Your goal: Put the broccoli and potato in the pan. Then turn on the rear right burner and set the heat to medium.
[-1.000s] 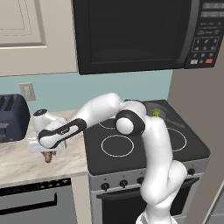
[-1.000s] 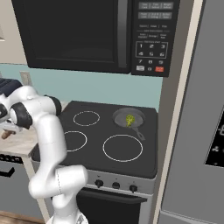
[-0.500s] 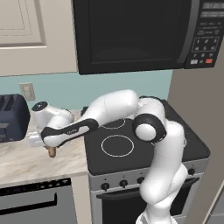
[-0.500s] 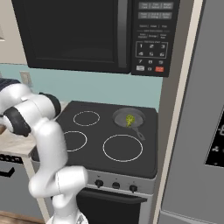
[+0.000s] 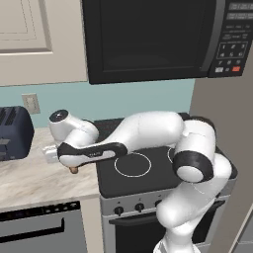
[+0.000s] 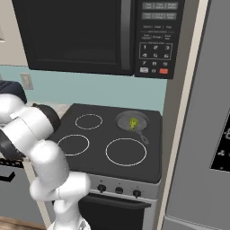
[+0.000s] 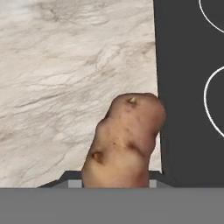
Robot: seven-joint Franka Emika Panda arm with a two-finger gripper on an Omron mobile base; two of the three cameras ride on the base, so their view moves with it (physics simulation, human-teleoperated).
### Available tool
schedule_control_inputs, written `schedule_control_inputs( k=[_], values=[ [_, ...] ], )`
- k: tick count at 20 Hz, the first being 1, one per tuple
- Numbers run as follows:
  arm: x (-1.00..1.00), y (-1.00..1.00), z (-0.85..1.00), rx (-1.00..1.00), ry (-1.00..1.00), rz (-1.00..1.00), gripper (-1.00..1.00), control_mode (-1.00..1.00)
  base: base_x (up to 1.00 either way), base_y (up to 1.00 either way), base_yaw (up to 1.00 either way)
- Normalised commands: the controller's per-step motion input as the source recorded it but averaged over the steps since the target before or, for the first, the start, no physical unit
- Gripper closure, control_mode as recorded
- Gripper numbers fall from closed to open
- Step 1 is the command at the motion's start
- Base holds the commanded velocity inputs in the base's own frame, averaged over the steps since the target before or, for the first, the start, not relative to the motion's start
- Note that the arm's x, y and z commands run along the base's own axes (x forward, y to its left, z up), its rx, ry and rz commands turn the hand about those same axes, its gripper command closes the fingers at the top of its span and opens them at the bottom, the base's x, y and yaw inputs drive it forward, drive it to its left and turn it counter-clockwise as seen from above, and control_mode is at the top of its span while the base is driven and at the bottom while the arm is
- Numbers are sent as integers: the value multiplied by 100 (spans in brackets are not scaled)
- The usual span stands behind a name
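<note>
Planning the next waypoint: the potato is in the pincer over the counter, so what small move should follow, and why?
Probably carry the potato right, toward the pan on the rear right burner. The pincer is shut on it above the counter beside the stove, and the broccoli already lies in the pan.

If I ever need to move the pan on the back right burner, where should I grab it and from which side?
Take the pan by its thin handle, coming down from above at the stove's front right. The handle sticks out toward the front right, clear of the rim, and is narrow enough for the jaws. The round bowl looks too wide, and the broccoli already lies inside it.
</note>
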Motion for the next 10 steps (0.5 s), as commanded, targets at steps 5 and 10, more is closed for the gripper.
schedule_control_inputs(
  k=[5,10],
  values=[
    [-16,-78,41,0,0,9,100,-100,0,0,0],
    [-16,-86,32,0,0,10,100,-100,0,0,0]
  ],
)
